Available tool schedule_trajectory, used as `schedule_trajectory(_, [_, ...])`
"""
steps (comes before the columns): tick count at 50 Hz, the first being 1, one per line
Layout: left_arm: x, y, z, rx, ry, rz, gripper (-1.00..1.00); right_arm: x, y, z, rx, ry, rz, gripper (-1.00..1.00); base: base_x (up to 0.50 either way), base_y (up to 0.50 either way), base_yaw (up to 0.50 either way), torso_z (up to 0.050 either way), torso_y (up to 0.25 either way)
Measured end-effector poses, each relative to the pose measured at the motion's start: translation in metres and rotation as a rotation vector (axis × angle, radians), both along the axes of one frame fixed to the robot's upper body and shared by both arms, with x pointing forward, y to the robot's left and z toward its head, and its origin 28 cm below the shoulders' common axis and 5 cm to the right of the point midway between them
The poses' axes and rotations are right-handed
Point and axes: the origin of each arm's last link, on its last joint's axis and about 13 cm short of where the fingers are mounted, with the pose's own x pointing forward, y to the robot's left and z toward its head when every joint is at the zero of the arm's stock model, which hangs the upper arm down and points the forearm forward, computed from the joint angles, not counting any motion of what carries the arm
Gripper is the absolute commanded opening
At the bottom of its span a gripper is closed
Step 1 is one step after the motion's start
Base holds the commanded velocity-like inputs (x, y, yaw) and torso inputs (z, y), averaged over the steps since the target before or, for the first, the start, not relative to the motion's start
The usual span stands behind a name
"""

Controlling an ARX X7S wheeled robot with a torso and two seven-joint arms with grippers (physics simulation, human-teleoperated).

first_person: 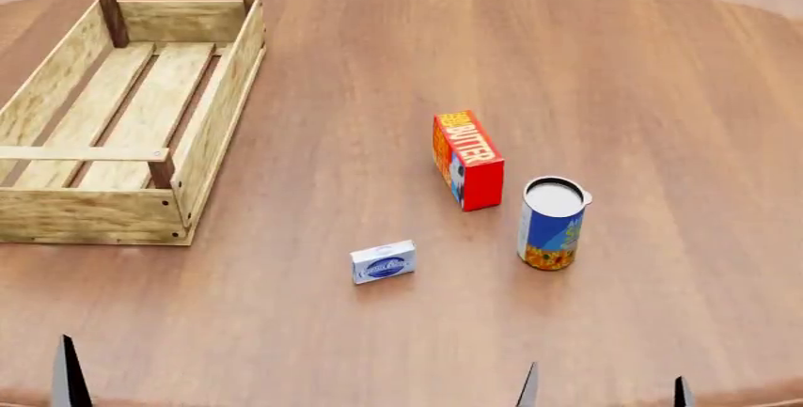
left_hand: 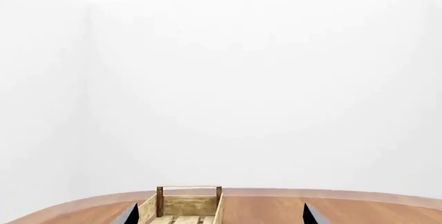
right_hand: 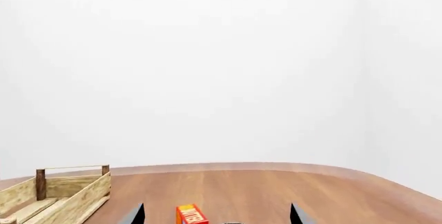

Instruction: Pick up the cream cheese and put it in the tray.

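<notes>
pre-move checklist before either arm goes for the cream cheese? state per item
1. Cream cheese reachable: ok. It lies flat on the table, apart from other items.
2. Space around it: ok. The butter box and can stand farther back and toward the robot's right, not touching it.
3. Tray free to receive: ok. Its slatted bottom is bare, on the robot's left.
4. Right gripper open: ok. Tips are apart with nothing between.
5. Left gripper open: ok. Tips are spread in the left wrist view, nothing held.
6. Better arm for the pick: cannot tell. The box lies between the two grippers.
</notes>
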Motion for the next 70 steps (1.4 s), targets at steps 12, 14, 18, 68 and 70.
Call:
schedule_trajectory(12, [-0.0018,0.0018,0.0017,-0.005,-0.030,0.012,1.00,-0.0010,-0.0009,0.0009,0.004,-0.022,-0.005,1.00,0.00,0.00,0.00,0.000,0.000])
schedule_trajectory(14, [-0.0022,0.0020,0.0020,-0.006,-0.035,0.013,1.00,-0.0010,-0.0009,0.0009,0.004,-0.025,-0.006,1.00,0.00,0.00,0.00,0.000,0.000])
schedule_trajectory(18, [-0.0030,0.0023,0.0025,-0.007,-0.044,0.016,1.00,-0.0012,-0.0009,0.0009,0.005,-0.028,-0.007,1.00,0.00,0.00,0.00,0.000,0.000])
schedule_trajectory(68, [-0.0038,0.0016,0.0003,-0.007,-0.052,0.025,1.00,-0.0010,0.0043,-0.0048,-0.051,-0.027,-0.008,1.00,0.04,0.01,0.00,0.000,0.000])
schedule_trajectory(70, [-0.0038,0.0016,0.0002,-0.008,-0.052,0.025,1.00,-0.0010,0.0045,-0.0050,-0.054,-0.027,-0.008,1.00,0.11,0.06,0.00,0.000,0.000])
